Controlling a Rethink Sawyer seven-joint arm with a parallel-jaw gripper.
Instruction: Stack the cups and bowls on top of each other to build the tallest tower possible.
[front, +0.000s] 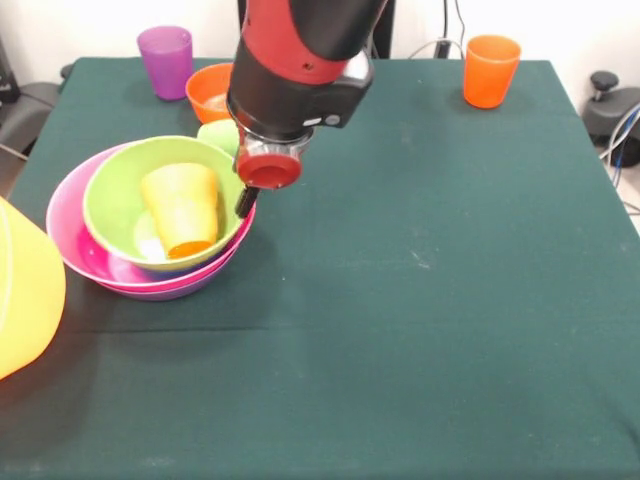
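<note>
In the front view, the red and black arm comes down from the top centre of the frame and ends just above the right rim of the tower at centre left. Only one dark tip shows below the arm's round red end, touching or just beside the light green bowl's rim; the gripper is otherwise hidden, so whether it is open or holds anything cannot be told.

The tower stands on the dark green tabletop. A pink bowl is the widest, with a purple rim showing beneath its lower edge. Inside it sits the light green bowl, tilted toward the camera, and in that bowl a yellow-orange cup lies on its side.

Behind the tower, at upper left, a purple cup stands upright. Just right of it an orange bowl is partly covered by the arm, and a light green cup peeks out below it. An orange cup stands upright at upper right, well apart. A yellow bowl fills the left edge.
</note>
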